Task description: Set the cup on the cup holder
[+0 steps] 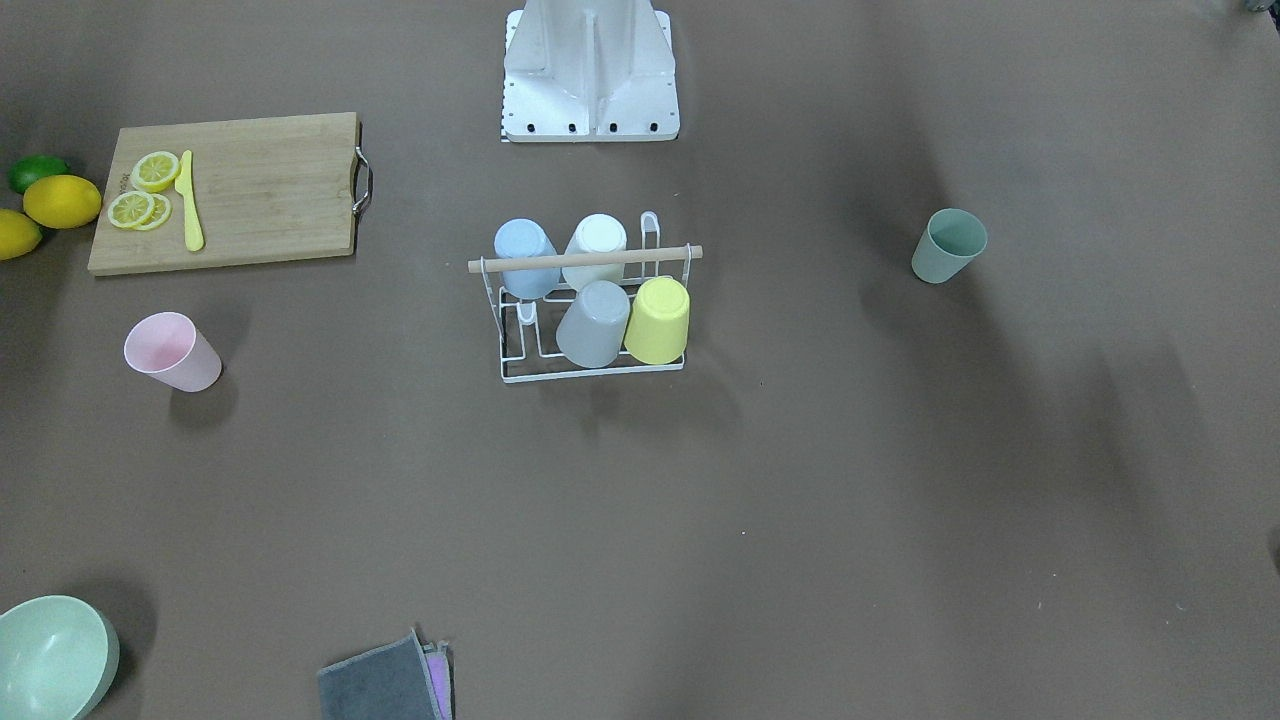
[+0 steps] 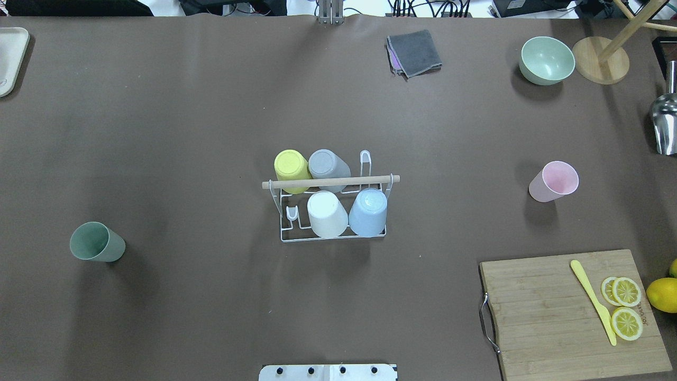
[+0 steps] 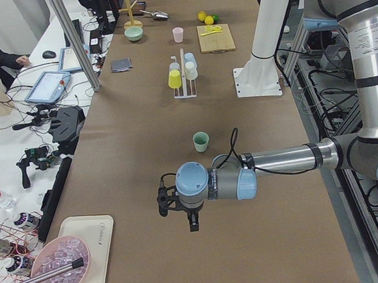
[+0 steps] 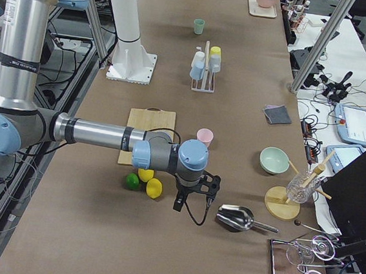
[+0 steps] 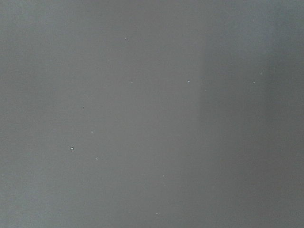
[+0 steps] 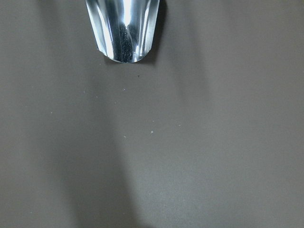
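Observation:
The white wire cup holder (image 2: 283, 228) with a wooden rod handle (image 1: 585, 260) stands at the table's middle. A yellow, a grey, a white and a blue cup sit upside down on its prongs; two prongs are bare. A green cup (image 2: 97, 242) stands upright on the left side of the table. A pink cup (image 2: 553, 181) stands upright on the right side. My left gripper (image 3: 179, 212) hangs over bare table near the green cup (image 3: 201, 141). My right gripper (image 4: 193, 199) hangs near the pink cup (image 4: 204, 137). I cannot tell whether either is open or shut.
A cutting board (image 2: 550, 312) with lemon slices and a yellow knife lies at the near right, with lemons (image 2: 662, 294) beside it. A green bowl (image 2: 546, 60), a grey cloth (image 2: 415, 52), a metal scoop (image 6: 124, 28) and a wooden stand (image 2: 600, 66) are farther away.

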You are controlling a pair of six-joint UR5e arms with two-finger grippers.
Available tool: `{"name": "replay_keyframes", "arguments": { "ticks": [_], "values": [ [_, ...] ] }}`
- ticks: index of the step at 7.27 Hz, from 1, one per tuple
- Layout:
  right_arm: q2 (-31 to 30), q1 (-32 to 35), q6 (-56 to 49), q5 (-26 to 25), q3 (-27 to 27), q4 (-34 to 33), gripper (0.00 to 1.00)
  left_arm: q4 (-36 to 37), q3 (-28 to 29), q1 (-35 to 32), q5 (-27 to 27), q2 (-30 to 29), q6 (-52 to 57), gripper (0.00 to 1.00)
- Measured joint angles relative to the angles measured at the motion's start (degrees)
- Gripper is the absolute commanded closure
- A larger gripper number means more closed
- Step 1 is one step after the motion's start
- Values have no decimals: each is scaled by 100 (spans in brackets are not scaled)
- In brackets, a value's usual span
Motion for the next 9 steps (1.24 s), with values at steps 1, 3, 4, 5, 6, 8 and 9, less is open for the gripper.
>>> {"name": "replay_keyframes", "arguments": {
  "ticks": [1, 3, 4, 5, 6, 8, 9],
  "values": [
    [9, -2, 4, 10, -1, -11, 0, 1, 3, 5, 48, 40, 1, 2],
    [36, -9, 28, 46, 21, -44, 1, 1, 34, -5, 77, 153, 1, 2],
    [106, -89, 119, 89, 19, -51, 1, 2, 80, -5, 80, 150, -1, 2],
    [294, -307, 244, 127, 0, -122, 0, 2, 104, -10, 79, 105, -13, 2],
    [613, -574, 314, 112, -48, -367, 0, 0, 86, -14, 76, 34, -30, 2],
    [1516, -995, 353, 50, -429, -1020, 0, -2, 49, -20, 78, -339, -53, 2],
    [1812, -1135, 358, 43, -625, -1150, 0, -3, 34, -22, 80, -604, -58, 2]
  ]
}}
